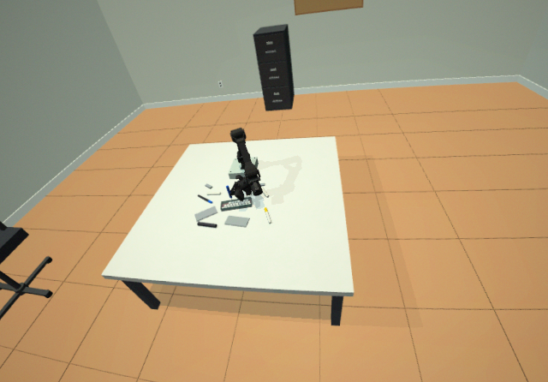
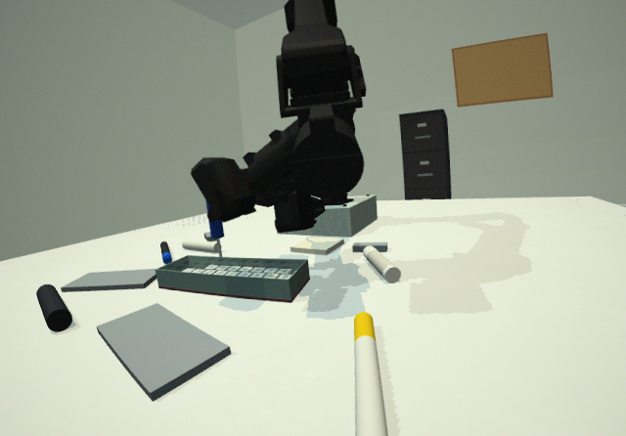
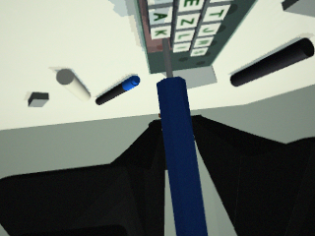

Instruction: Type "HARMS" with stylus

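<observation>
Over keyboard (image 2: 232, 277) corner | jaws clamp stylus (image 3: 179, 147) | tip at a key | letters typed: unclear.

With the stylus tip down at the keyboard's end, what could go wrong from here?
1. The tip sits at the keyboard's end row by the K key, close to the rim; it may catch the frame or a neighbouring key.
2. The hand grips the stylus well back from its tip, so a firm press could tilt or slide it in the grip.
</observation>
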Robot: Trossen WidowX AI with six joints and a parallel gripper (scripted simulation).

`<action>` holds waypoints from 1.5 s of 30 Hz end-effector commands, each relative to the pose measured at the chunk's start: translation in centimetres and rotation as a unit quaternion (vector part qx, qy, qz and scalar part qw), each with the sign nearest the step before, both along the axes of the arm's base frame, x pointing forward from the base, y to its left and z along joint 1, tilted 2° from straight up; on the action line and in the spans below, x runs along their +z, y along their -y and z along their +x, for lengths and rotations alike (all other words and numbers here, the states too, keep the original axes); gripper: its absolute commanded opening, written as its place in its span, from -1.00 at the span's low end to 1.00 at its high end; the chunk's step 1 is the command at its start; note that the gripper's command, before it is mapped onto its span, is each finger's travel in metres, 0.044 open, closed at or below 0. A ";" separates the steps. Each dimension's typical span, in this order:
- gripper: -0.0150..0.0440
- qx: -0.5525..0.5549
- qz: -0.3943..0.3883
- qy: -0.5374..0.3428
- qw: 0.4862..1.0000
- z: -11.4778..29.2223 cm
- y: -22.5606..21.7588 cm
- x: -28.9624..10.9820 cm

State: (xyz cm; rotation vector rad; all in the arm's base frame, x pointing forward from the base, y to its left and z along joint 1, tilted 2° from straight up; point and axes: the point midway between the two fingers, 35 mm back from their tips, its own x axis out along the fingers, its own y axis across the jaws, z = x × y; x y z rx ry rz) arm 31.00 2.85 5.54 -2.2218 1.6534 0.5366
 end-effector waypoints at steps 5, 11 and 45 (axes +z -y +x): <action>-0.22 0.002 -0.003 0.000 1.000 0.0 0.1 -0.3; -0.22 0.002 -0.003 0.000 1.000 0.1 0.1 -0.7; -0.22 0.002 -0.003 0.000 1.000 0.1 0.1 -1.6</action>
